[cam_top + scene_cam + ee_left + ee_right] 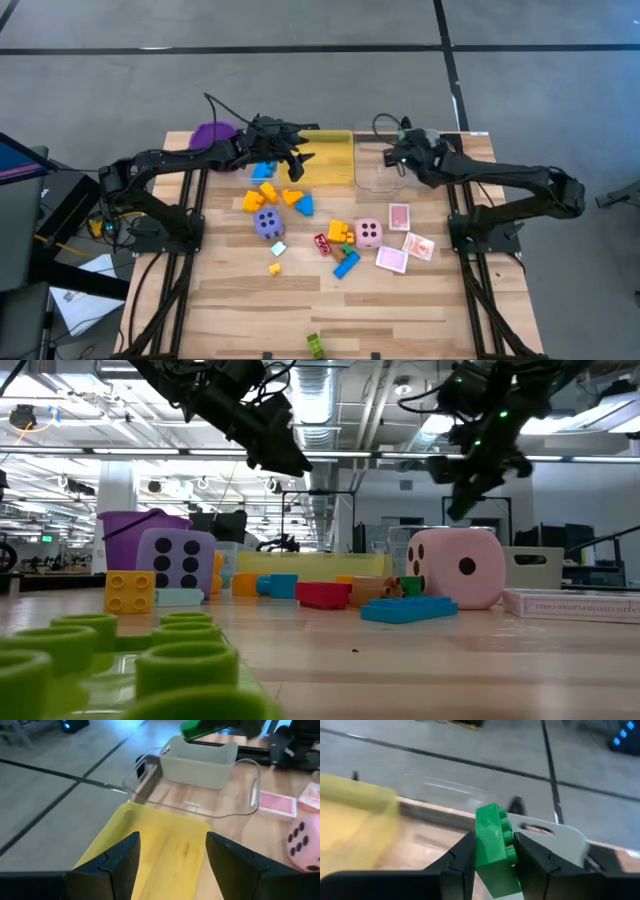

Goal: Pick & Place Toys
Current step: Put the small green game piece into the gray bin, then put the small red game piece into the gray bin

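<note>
My right gripper (492, 851) is clamped on a green block (494, 847), studs facing one finger, the block's long axis running out along the fingers and standing proud of their tips. In the high view that gripper (392, 157) hangs over the far end of the table, above the white-grey bin (378, 172). The relation I care about is straight down: the bin lies under the block, so I judge the coming move to be a release into it from about this height, with the bin's rim the thing to clear.

My left gripper (170, 857) is parted and carries nothing; between its fingers I look down onto the yellow tray (165, 850), with the clear tray just beyond it. In the high view it (297, 165) sits over the left part of the yellow tray (325, 150), well to the right of the purple cup (210, 133).

The remaining toys lie on the wood toward me: yellow, orange and blue blocks (275, 195) close to the left gripper, the purple die (267, 222) in front of them, the pink die (369, 233) and the pink playing cards (400, 217) nearer the right arm. A lone green block (314, 345) sits at the near edge, well apart from both.

The low view shows faint print along a card box (575, 603), too small for me to read.
</note>
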